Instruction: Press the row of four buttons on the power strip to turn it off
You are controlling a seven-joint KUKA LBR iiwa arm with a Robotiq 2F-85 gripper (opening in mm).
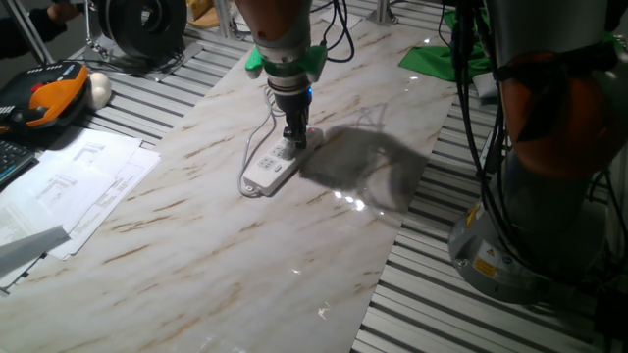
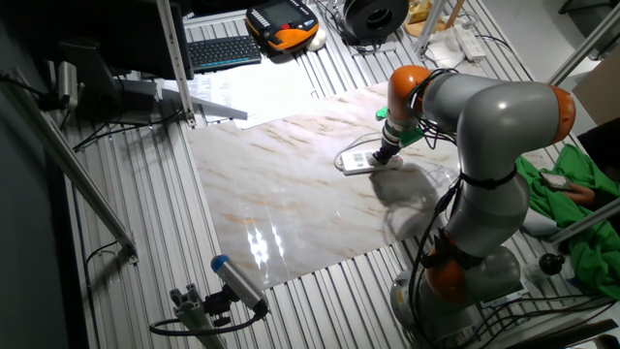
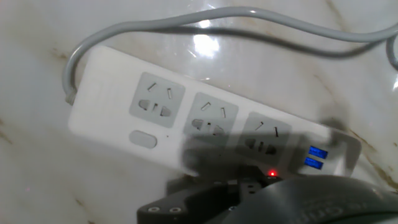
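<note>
The gripper (image 1: 294, 137) stands directly over the power strip (image 1: 272, 165), past the middle of the bar, toward the end that lies farthest from where the cord (image 1: 257, 137) enters. In the two fixed views its tip looks to be touching or just above the top face there. The fingers look to be together, though only faintly seen: the hand view shows a dark blurred mass at the bottom edge with no open space in it, and in the first fixed view the gripper, though small, ends in a narrow tip with no clear gap.

From the gripper, the strip's long axis runs away toward the cord end. In the hand view the power strip (image 3: 186, 118) stretches up and to the left from beneath the hand, past three sockets. A single pale oval button (image 3: 143, 139) sits on the near side of the bar by the farthest socket, well apart from the hand. A small red light (image 3: 272, 173) glows just beside the hand, with two blue ports (image 3: 318, 157) at the close end. No row of four red switches can be made out.

Judging by this, any press further along means travelling down that axis, toward the cord end or away from it.

The strip lies flat on a glossy marble-patterned board (image 1: 196, 245), bare all round it. Papers (image 1: 74, 186) lie far off to one side
</note>
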